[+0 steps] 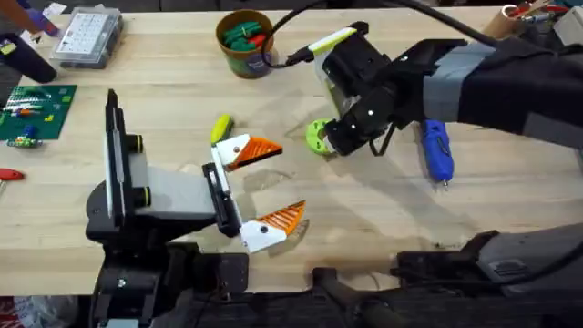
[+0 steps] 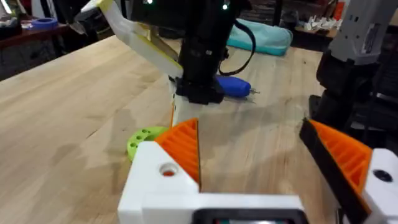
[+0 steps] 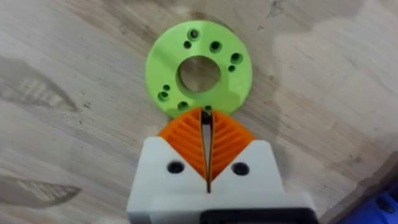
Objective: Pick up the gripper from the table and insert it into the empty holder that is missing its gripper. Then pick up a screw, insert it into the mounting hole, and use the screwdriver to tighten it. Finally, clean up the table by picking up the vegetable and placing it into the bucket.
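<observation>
A pale wooden table (image 1: 383, 210) carries everything, with clutter at its far edge. The right gripper (image 3: 206, 119), pads pinched on a small dark screw (image 3: 206, 116), hangs at the rim of the green disc (image 3: 199, 67). The blue screwdriver (image 1: 437, 150) lies just beside that arm. The left gripper (image 1: 264, 187) is spread wide, the yellow vegetable (image 1: 220, 126) just beyond it, the bucket (image 1: 245, 43) well past.

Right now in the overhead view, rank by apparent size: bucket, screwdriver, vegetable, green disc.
1. bucket, largest in area
2. screwdriver, about as long as the bucket is wide but much slimmer
3. vegetable and green disc: unsure, since the right arm covers part of the disc.
</observation>
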